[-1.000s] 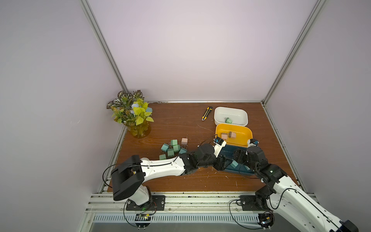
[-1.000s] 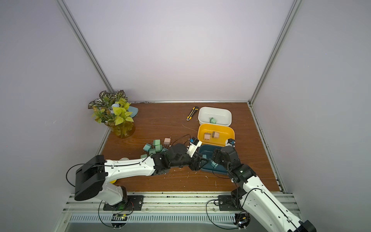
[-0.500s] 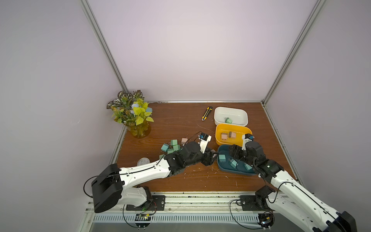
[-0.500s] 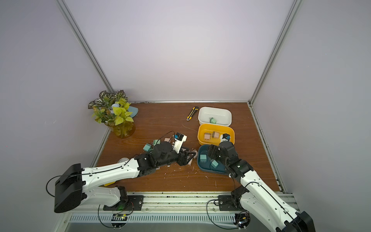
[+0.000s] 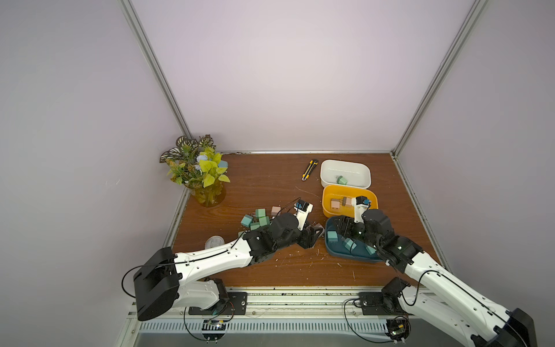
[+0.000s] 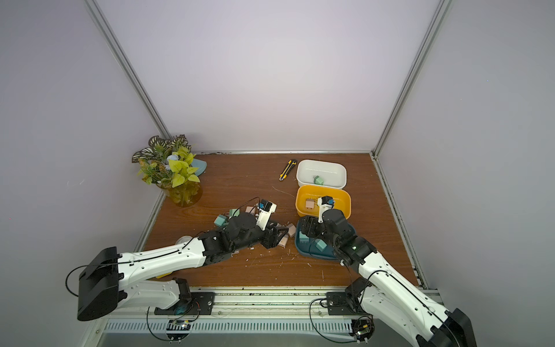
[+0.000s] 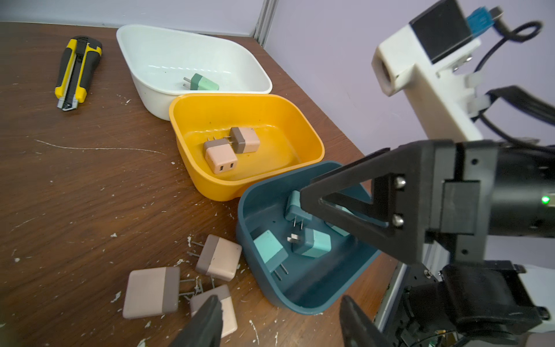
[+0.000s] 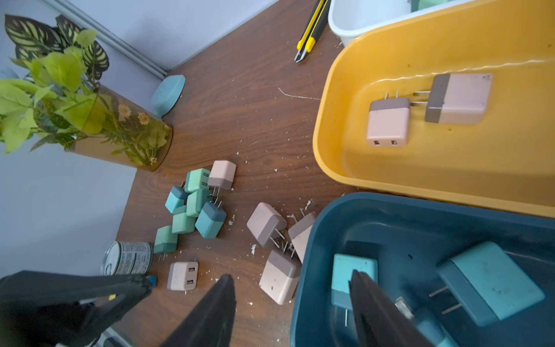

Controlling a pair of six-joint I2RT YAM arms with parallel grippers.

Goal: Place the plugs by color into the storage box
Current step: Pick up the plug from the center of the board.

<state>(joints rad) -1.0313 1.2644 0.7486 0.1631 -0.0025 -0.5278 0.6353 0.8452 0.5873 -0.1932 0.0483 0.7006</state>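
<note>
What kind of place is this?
Probably a laboratory robot test cell: plain walls with metal corner posts, and two arms bolted to a rail at the edge of the wooden table.

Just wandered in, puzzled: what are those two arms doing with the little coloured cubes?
Two arms are sorting plugs by colour into tubs. So far teal plugs lie in the blue tub, two pink plugs in the yellow tub, one green plug in the white tub. The left pincer hangs open over three loose pink plugs beside the blue tub; the right pincer is open at that tub's rim. A mixed pile waits on the table.
</note>
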